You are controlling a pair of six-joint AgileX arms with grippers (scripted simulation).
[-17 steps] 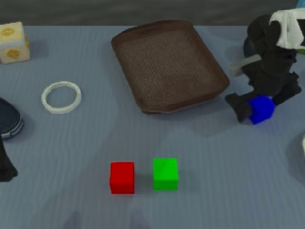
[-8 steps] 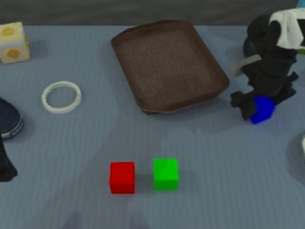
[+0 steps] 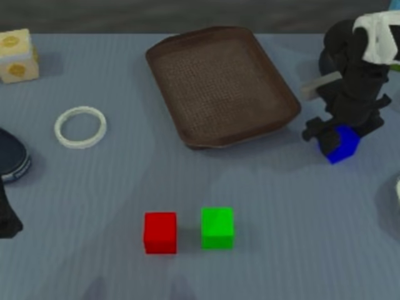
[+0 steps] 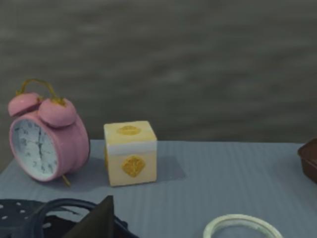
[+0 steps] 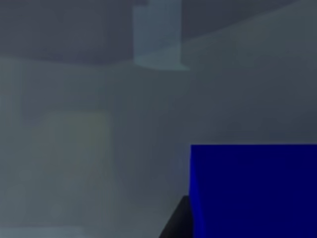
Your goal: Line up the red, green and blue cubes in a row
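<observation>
The red cube (image 3: 160, 232) and the green cube (image 3: 217, 228) sit side by side near the table's front middle, a small gap between them. The blue cube (image 3: 341, 147) is at the right, just off the tray's near right corner. My right gripper (image 3: 340, 134) comes down on it from above, shut on it with a dark finger on each side. In the right wrist view the blue cube (image 5: 252, 191) fills the lower corner, with one finger (image 5: 178, 223) against its face. My left gripper (image 3: 6, 222) is parked at the left edge, open.
A brown tray (image 3: 219, 81) lies at the back middle. A white ring (image 3: 80, 127) lies at the left and a cream block (image 3: 15, 56) with yellow marks stands at the back left. A pink alarm clock (image 4: 42, 144) stands beside the block.
The right gripper's fingers have closed in from wide apart onto the blue cube. The cube has shifted slightly. The left arm and the other cubes have not moved.
</observation>
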